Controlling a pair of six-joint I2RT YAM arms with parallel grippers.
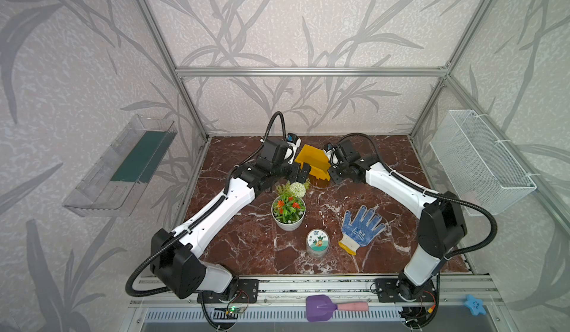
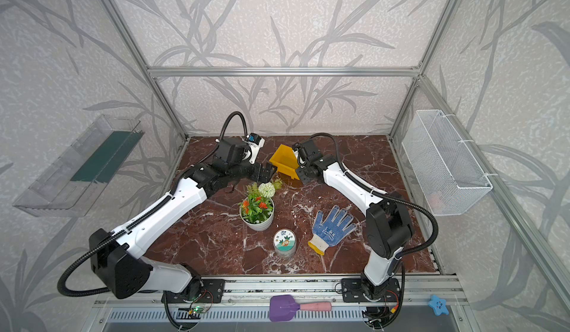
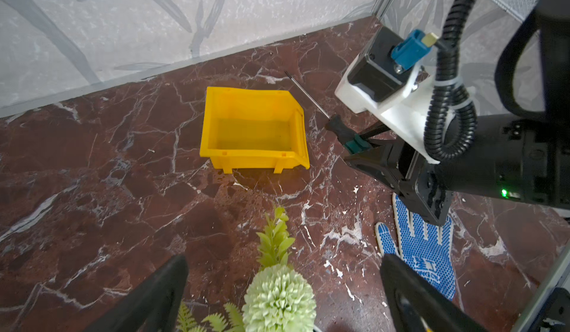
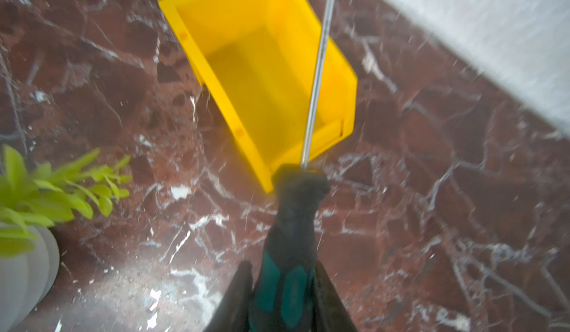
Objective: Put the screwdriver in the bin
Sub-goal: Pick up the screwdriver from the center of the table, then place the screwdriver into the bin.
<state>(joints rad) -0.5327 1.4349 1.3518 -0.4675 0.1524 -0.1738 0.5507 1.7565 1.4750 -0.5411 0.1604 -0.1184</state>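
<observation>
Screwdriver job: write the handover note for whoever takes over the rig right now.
Grippers: the right end effector is shut on the handle of the screwdriver, shaft pointing towards the back wall. The left end effector is open and empty, above the white flower.
Things: the bin stands upright on the table between the arms, empty.
Done: screwdriver grasped.
Left: carry it over the bin and release it inside.
</observation>
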